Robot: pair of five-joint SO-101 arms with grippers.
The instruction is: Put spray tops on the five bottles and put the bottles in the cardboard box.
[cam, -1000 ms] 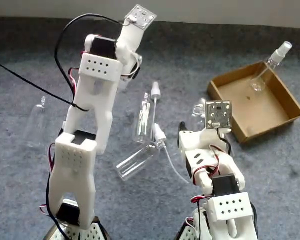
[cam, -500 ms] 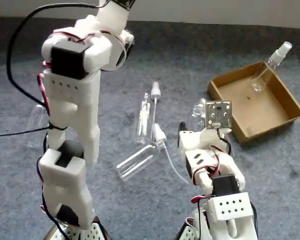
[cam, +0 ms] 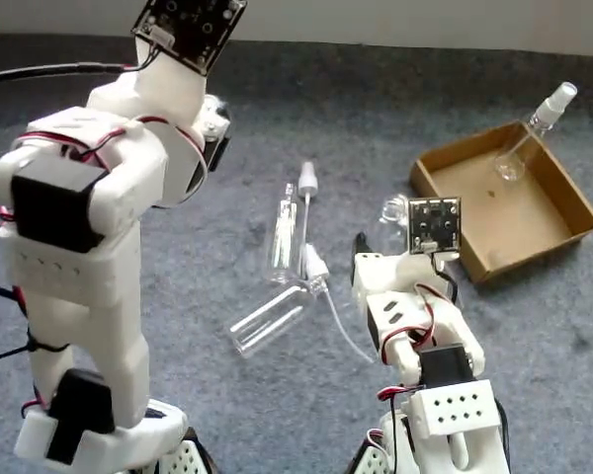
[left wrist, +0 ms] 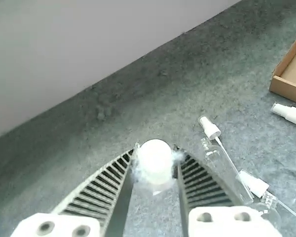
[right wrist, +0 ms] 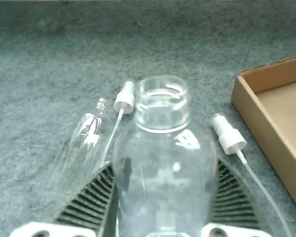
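well, the left arm (cam: 89,227) stands tall, left pincer (left wrist: 155,170) clenched on a white spray top (left wrist: 154,152); right arm (cam: 415,326) crouches low, right pincer (right wrist: 164,170) grasping a clear bottle (right wrist: 164,138).

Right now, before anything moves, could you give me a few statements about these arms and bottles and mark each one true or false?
1. The right gripper holds an uncapped bottle. True.
2. The cardboard box contains five bottles. False: one capped bottle leans in it.
3. The left gripper grips a white spray top. True.
4. The loose bottles stand upright on the carpet. False: both lie on their sides.
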